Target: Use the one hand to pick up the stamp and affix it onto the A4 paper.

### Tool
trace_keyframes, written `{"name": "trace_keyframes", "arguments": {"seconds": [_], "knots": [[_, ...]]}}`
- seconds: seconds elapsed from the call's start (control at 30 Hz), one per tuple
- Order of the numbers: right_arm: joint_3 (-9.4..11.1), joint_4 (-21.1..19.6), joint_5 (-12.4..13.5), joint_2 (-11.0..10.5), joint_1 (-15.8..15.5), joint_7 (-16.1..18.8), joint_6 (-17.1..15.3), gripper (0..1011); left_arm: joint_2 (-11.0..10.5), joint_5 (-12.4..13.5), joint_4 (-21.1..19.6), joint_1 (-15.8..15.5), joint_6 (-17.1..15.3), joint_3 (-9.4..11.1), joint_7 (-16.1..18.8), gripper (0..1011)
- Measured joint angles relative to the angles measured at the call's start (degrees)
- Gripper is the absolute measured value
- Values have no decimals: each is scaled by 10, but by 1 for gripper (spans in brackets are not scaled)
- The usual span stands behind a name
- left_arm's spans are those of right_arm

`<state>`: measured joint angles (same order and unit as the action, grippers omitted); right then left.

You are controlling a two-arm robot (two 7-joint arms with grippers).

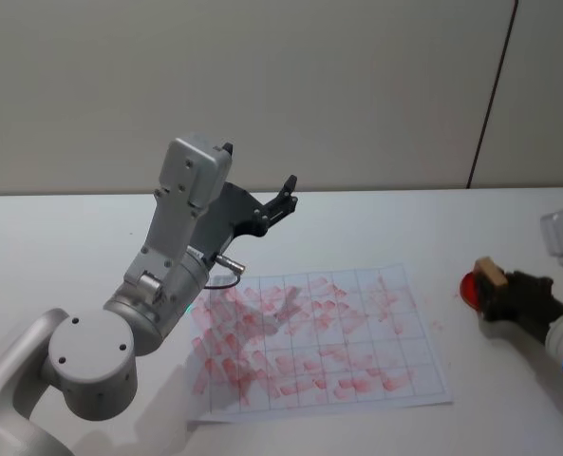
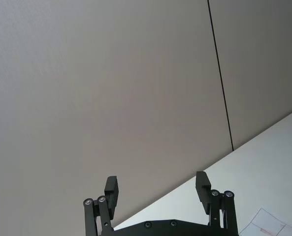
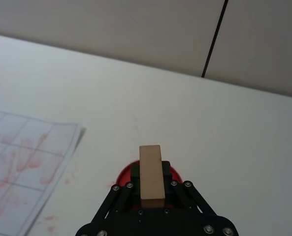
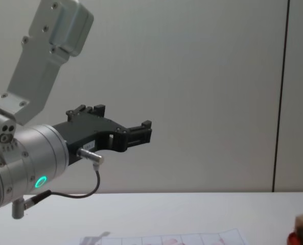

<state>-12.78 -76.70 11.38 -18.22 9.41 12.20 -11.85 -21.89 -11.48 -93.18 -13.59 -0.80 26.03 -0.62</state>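
The stamp (image 1: 491, 274) is found at the right edge of the head view, clamped between the fingers of the right end effector (image 1: 495, 287). It is held over the red ink pad (image 1: 469, 287); whether they touch cannot be told. In the right wrist view, the stamp (image 3: 151, 169) is seen with its long axis running out along the line of the right end effector (image 3: 151, 181), and the pad (image 3: 123, 176) shows beneath it. The A4 paper (image 1: 357, 351) lies left of the stamp, in the lower centre of the frame, flat on the worktop (image 1: 72, 247) and already covered with pink marks. The right arm is judged the nearer arm, and a leftward carry is called for. The left end effector (image 1: 258, 167) is held raised above the paper's upper-left corner, its jaws spread and nothing between them.
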Motion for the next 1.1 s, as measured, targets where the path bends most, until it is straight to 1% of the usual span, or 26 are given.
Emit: {"name": "trace_keyframes", "arguments": {"seconds": [0.07,0.2,0.3,0.5,0.67,0.83,1.1], "knots": [[1,-8,2,-1,-1,-1,2,226,0,0,0,0,0,0,0,1002],[5,-36,12,-2,-3,-6,7,225,0,0,0,0,0,0,0,1001],[8,-65,24,-3,-4,-10,9,226,0,0,0,0,0,0,0,1001],[9,-99,41,1,-6,-15,4,225,0,0,0,0,0,0,0,1001],[3,-112,48,8,-6,-15,-10,225,0,0,0,0,0,0,0,1001],[-10,-116,50,21,-6,-9,-29,225,0,0,0,0,0,0,0,1001],[-34,-102,33,41,-5,4,-52,225,0,0,0,0,0,0,0,1001]]}}
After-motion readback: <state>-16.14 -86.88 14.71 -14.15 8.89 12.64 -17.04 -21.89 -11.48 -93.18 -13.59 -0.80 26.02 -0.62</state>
